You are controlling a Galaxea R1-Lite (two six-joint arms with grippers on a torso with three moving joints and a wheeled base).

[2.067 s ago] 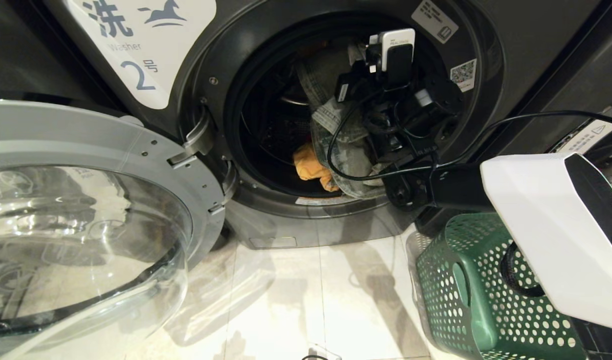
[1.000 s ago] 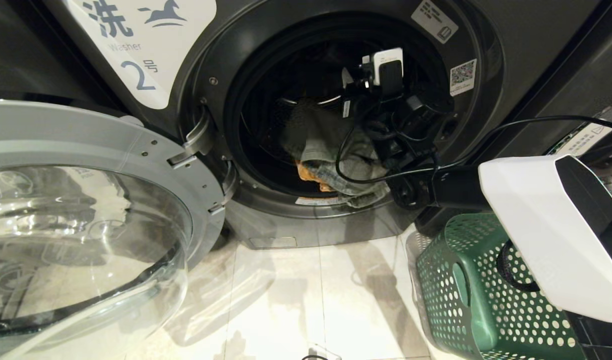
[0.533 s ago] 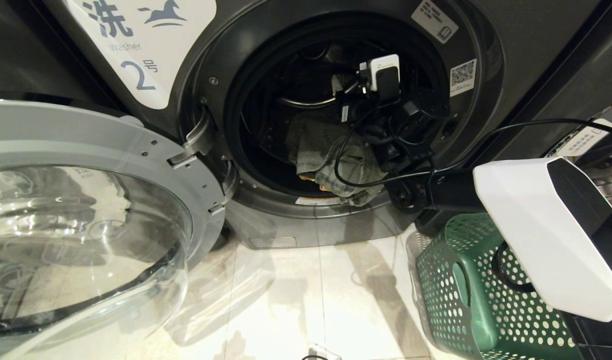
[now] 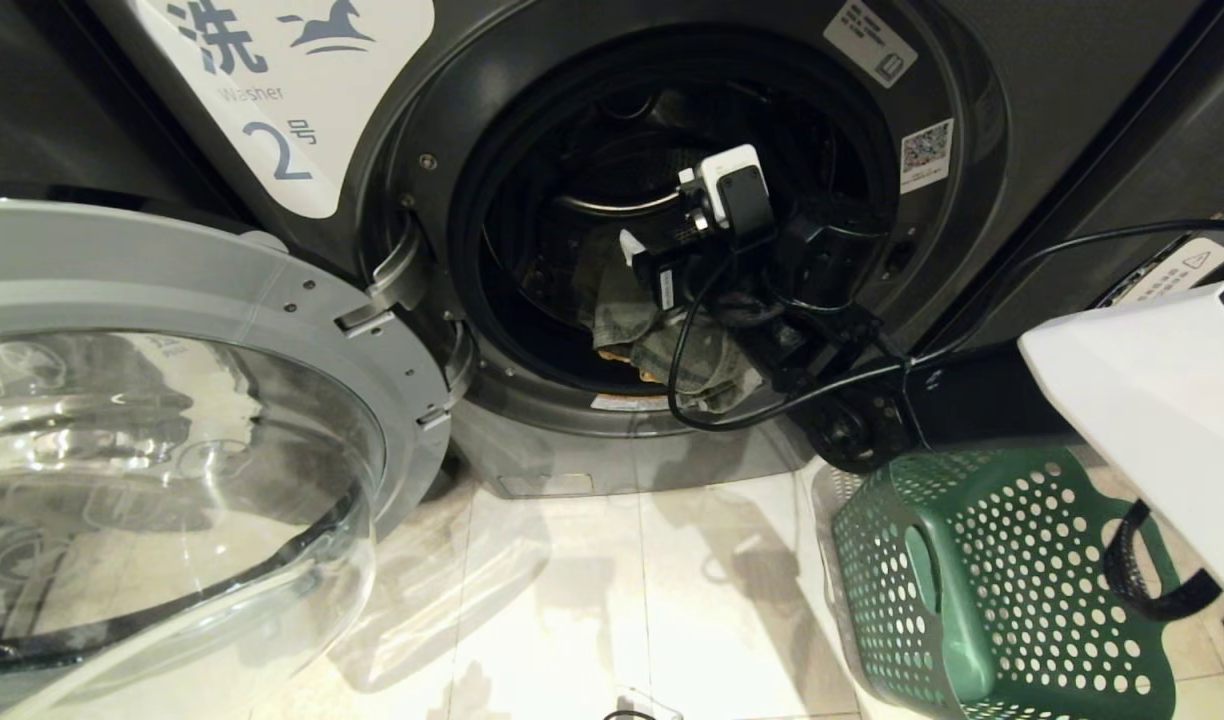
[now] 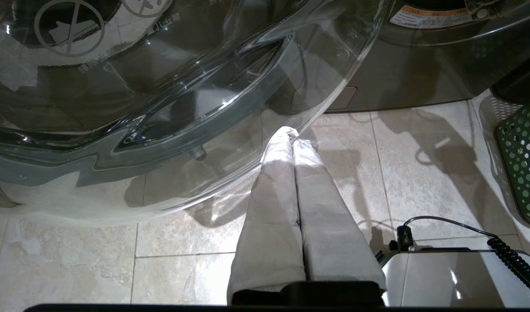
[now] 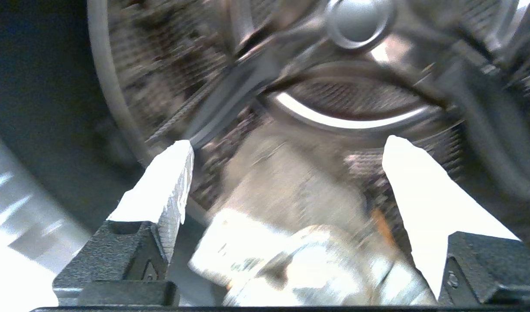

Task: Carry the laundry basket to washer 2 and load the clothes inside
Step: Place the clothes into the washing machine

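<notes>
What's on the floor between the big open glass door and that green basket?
Nothing but bare tile: in the head view the floor between the door and the basket carries only shadows and reflections.

washer 2 (image 4: 1022,120) — white label (image 4: 282,80): "洗" | "Washer" | "2号" | horse logo

One washer (image 4: 972,130), one green basket (image 4: 982,590), two visible garments (image 4: 622,310).

Glossy beige floor tiles (image 4: 592,600), dark grout lines
</notes>
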